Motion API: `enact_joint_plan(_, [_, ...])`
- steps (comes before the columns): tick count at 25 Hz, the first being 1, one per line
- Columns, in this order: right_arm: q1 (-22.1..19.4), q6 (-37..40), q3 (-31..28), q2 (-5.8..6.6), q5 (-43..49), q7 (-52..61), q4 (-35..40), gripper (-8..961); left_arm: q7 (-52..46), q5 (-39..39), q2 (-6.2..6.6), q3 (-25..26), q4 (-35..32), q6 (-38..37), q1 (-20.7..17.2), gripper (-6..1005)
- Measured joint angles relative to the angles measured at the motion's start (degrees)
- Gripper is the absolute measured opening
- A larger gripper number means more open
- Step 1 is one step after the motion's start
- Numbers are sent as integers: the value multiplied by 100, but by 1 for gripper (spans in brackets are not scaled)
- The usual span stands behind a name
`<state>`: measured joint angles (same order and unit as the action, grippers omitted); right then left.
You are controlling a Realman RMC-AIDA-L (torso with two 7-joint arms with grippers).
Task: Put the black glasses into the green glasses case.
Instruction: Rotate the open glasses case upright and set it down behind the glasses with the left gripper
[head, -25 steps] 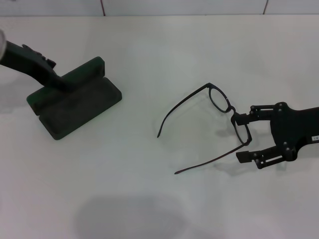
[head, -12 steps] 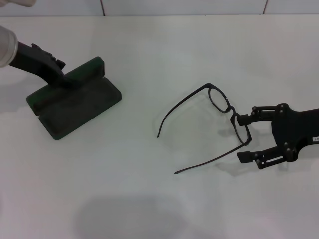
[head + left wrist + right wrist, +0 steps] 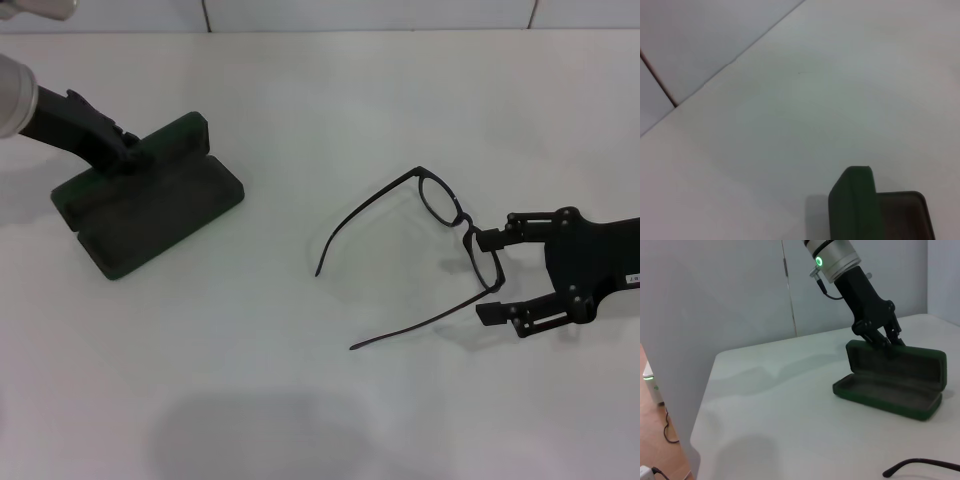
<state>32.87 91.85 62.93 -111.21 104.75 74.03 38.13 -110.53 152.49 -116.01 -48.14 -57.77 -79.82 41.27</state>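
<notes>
While lying flat, black glasses below right gripper's jaws.

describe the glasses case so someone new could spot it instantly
On the white table, look to the robot's left side, where the left end effector sits at the raised lid. The green glasses case lies open there: dark green oblong shell, grey lining, unlike the thin-framed black glasses.

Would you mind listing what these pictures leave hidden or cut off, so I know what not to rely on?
- Left gripper, head view: its own body hides the fingertips on the green glasses case lid; whether they are clamped is unclear.
- Case, left wrist view: only one end shows, cut by the frame edge.
- Black glasses, right wrist view: only one temple arm shows; the rest is out of frame.
- Right gripper: open above the near lens; contact cannot be told.
</notes>
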Motion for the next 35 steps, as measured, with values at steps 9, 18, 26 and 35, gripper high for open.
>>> enact_joint_plan(9, [-48, 25, 0, 5, 2, 15, 0, 883, 538, -654, 29, -2, -133, -325, 8, 208])
enact_joint_plan(18, [-168, 210, -26, 3, 2, 29, 14, 884, 2229, -1383, -355, -412, -314, 364, -55, 207])
enact_joint_plan(26, [-234, 326, -46, -9, -10, 32, 15, 883, 2231, -1425, -362, -1769, -190, 1297, -279, 207])
enact_joint_plan(35, [-236, 277, -34, -20, -3, 16, -12, 882, 2242, -1721, -365, -2119, -177, 847, -243, 206])
